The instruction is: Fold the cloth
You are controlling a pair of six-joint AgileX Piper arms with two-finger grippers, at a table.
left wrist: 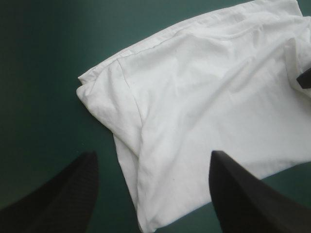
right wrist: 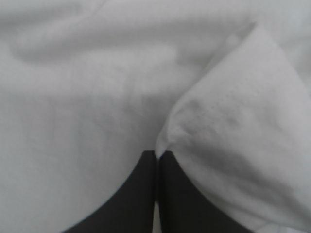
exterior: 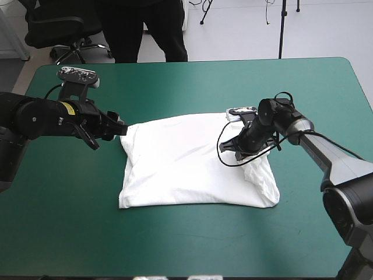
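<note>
The white T-shirt (exterior: 186, 163) lies folded in a rough rectangle at the table's middle. My left gripper (exterior: 118, 127) hovers at its left far corner, fingers wide apart, with the shirt's left edge (left wrist: 146, 145) ahead of and between them, untouched. My right gripper (exterior: 238, 149) is over the shirt's right side, shut on a pinched peak of white fabric (right wrist: 194, 121) that rises from the fingertips (right wrist: 156, 154). The white T-shirt fills the whole right wrist view.
Bare teal-green cover (exterior: 70, 221) surrounds the shirt on all sides. The right arm's black cable loops over the shirt near the gripper.
</note>
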